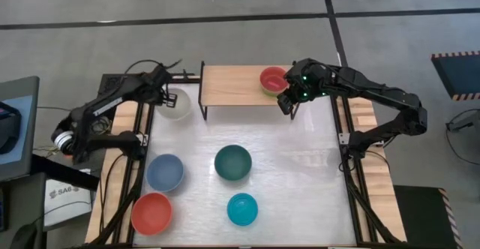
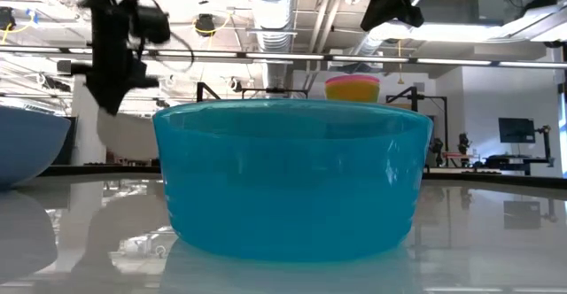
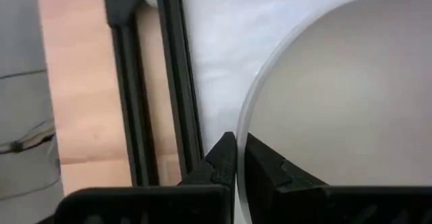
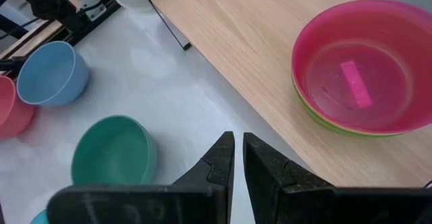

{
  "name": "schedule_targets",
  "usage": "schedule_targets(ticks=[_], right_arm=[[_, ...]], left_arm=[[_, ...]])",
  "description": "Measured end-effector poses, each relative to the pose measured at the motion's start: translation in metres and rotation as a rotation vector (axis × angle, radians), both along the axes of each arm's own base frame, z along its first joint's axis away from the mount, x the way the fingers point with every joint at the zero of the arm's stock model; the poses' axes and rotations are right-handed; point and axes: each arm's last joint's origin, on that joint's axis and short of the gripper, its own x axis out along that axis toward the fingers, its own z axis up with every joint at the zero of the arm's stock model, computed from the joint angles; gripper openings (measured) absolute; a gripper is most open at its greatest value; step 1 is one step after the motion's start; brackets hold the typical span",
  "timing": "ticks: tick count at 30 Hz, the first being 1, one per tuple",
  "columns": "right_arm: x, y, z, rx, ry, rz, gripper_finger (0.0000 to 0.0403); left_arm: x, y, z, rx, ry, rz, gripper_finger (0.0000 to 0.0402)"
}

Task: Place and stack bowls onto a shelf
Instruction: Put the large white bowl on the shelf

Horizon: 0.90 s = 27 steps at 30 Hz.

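Observation:
The white bowl is at the shelf's left end, in my left gripper, which is shut on it. The shelf stands at the table's far side. On its right end a pink bowl sits nested on a yellow and a lime green one. My right gripper is slightly open and holds nothing, in front of the shelf's right end, near that stack. On the table rest the slate-blue bowl, the dark teal bowl, the red-orange bowl and the cyan bowl. My left gripper pinches the white bowl's rim, one finger inside the bowl and one outside. The fingers come from the table's left side. Whether the bowl is clear of the table does not show plainly.
The shelf's black legs stand right beside the white bowl. The shelf top's left and middle parts are bare wood. Wooden side rails border the white tabletop. The cyan bowl fills the middle of the low view.

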Motion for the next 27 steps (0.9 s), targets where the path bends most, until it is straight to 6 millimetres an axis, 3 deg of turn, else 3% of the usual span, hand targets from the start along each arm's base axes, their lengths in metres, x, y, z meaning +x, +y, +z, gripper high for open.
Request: schedule_targets(ticks=[9,12,15,19,27], right_arm=[[0.000,0.000,0.000,-0.001,-0.001,-0.001,0.0060],[0.000,0.000,0.000,-0.002,-0.001,-0.002,0.0060],[0.000,0.000,0.000,-0.002,-0.001,-0.002,0.0060],[-0.001,0.000,0.001,-0.002,-0.004,-0.001,0.0060],[-0.018,0.006,0.012,0.004,-0.040,-0.018,0.0060]], left_arm=[[-0.009,-0.019,0.092,0.384,-0.315,-0.077,0.0000],[-0.005,-0.023,0.121,0.577,-0.480,-0.131,0.0000],[0.005,-0.020,0.139,0.696,-0.653,-0.203,0.0000],[0.032,-0.009,0.140,0.701,-0.793,-0.247,0.0000],[0.089,0.024,0.101,0.483,-0.706,-0.242,0.0000]])
